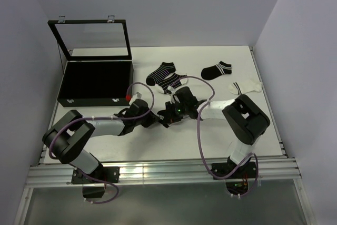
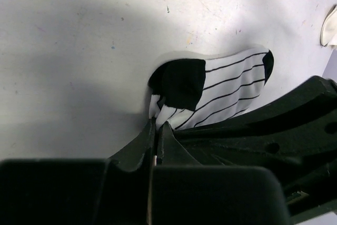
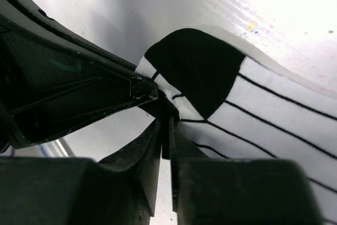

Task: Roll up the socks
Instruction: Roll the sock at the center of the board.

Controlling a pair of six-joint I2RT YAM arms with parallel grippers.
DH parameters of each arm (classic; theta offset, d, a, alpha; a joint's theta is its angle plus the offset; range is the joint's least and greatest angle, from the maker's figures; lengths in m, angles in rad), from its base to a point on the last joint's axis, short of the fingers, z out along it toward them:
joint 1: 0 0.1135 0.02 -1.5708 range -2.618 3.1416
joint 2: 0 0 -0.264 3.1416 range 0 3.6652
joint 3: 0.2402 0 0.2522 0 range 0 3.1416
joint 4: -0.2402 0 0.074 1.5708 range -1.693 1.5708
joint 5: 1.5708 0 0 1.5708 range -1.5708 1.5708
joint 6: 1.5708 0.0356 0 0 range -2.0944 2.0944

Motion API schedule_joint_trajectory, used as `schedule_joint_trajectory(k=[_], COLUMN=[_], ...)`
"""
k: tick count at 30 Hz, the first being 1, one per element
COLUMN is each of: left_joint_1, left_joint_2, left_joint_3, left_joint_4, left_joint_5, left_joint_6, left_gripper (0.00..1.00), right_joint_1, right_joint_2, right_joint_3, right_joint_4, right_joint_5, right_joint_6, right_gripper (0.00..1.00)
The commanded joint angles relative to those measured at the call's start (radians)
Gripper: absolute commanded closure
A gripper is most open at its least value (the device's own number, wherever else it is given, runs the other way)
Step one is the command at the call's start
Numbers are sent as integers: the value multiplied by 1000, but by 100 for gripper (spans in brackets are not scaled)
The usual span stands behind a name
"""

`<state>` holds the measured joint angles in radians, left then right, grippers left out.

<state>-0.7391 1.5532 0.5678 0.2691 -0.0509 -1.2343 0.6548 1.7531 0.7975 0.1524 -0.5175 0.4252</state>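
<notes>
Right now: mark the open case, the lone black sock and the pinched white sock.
open case (image 1: 90,100), top view, front wall
lone black sock (image 1: 216,70), top view, middle
pinched white sock (image 2: 231,85), left wrist view, striped body

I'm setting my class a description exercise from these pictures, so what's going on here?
At the middle of the table, the left gripper has its jaws pinched, and the right gripper has its jaws slightly parted, at the dark-patched end of a white sock with black stripes. It lies mostly flat, not yet rolled. The other socks lie flat further back, near a black case with its lid open.
</notes>
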Motion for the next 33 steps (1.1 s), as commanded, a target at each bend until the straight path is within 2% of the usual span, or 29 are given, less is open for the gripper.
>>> schedule_joint_trajectory(k=[1,5,7,10,12,17,27,33], left_joint_1=[-8,-9,-11,-13,-14,-14,-16,-16], left_joint_2=[-15,-16,-16,-18,-16,-7,45,74], left_joint_3=[46,61,67,83,98,133,199,231], left_joint_4=[-27,-62,-83,-116,-131,-186,-266,-330], left_joint_5=[-23,-33,-33,-44,-50,-53,-50,-43], left_joint_6=[13,15,16,24,38,71,139,173], left_gripper=[100,100,100,100,100,100,100,100], right_joint_1=[23,62,86,109,111,114,118,118], right_joint_2=[-75,-151,-202,-253,-262,-231,-162,-109], right_joint_3=[-12,-38,-56,-90,-101,-86,-46,-12], right_joint_4=[-25,-14,9,33,35,25,71,108], right_joint_5=[123,233,278,364,401,401,419,378], right_joint_6=[-58,-77,-83,-77,-72,-49,64,109], right_gripper=[80,71,70,72,77,83,84,85])
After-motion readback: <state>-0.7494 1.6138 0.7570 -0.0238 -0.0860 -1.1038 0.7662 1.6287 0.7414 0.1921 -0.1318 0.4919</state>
